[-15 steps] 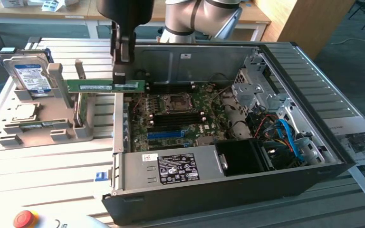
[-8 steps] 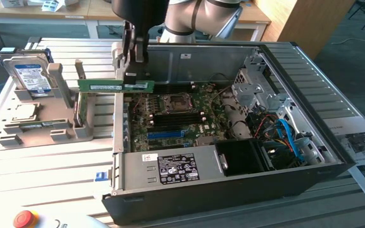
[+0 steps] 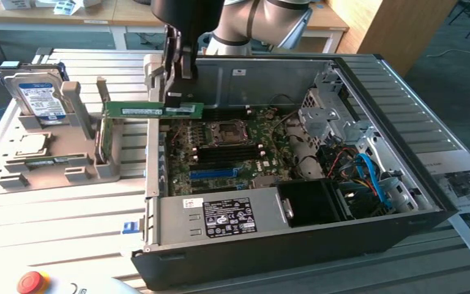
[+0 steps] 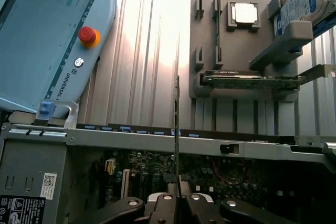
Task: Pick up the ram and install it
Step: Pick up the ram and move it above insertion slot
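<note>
One slim green board, the ram, is sitting clamped between the fingers. They are closing on its flat faces near one end, so most of its length is reaching out sideways from them, clear of any support. It is hanging level and on edge across the side wall of the open computer case, probably so that its lower edge is facing the motherboard lying beneath and just beyond the fingers. In the wrist view the ram is showing as a thin line running straight out from between the fingers, which suggests the pinch is sitting square on the board. Out past the ram's free end, the grey holder is standing on the table, carrying the hard drive and the taller expansion card upright in slots — a way of presenting each part for a grip from above, I judge.
</note>
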`<state>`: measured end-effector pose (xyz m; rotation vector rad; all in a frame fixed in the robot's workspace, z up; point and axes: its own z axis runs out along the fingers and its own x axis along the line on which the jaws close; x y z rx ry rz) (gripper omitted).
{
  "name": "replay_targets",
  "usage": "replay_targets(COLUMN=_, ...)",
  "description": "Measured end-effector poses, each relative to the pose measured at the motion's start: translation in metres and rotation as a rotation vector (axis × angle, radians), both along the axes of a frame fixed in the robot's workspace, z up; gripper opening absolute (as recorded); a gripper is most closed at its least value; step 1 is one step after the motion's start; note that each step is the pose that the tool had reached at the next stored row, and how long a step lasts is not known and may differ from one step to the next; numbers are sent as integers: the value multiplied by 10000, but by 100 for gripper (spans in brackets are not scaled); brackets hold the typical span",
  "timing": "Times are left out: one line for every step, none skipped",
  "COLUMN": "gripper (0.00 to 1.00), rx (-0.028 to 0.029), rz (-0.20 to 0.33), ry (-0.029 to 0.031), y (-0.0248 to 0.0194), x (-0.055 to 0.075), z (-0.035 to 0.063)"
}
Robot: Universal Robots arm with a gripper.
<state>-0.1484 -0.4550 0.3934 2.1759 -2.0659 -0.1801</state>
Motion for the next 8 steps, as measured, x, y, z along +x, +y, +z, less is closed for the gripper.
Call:
replay_targets(gripper=12, rx=-24, rz=11, ry=-24, y=13, x=0, z=0)
replay_targets(gripper=12, rx=-49, rz=24, ry=-54, y=25, x=0, z=-1)
replay_targets(gripper=12, rx=-70, rz=34, ry=-80, y=34, x=0, z=0)
replay_targets(gripper=12, rx=-89, rz=44, ry=-107, y=41, x=0, z=0)
replay_targets(gripper=12, rx=-107, rz=54, ry=-136, y=48, x=-1, z=0)
replay_targets(gripper=12, rx=-123, rz=63, ry=-165, y=54, x=-1, z=0)
replay_targets(gripper=12, rx=-140, rz=73, ry=-204, y=61, x=-3, z=0)
replay_targets(gripper=12, rx=-162, rz=84, ry=-253, y=67, x=-5, z=0)
